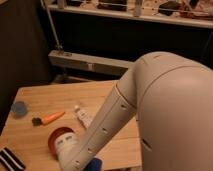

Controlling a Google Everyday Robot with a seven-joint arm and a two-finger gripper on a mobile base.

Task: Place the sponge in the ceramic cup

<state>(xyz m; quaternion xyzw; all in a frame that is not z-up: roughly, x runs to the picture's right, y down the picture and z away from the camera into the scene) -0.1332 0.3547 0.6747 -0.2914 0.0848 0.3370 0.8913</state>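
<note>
A dark blue sponge peeks out at the bottom edge, tight against the lower end of my white arm. The arm reaches down and left across the wooden table. My gripper is hidden under the arm's end at the bottom edge of the camera view, next to the sponge. Whether the sponge is held does not show. An orange-red bowl sits just left of the arm's end, partly covered by it. The ceramic cup is out of view.
A small round grey-blue thing lies at the table's left edge. An orange tool with a black tip and a white tube lie mid-table. A black-and-white striped cloth is at the bottom left. A dark shelf unit stands behind.
</note>
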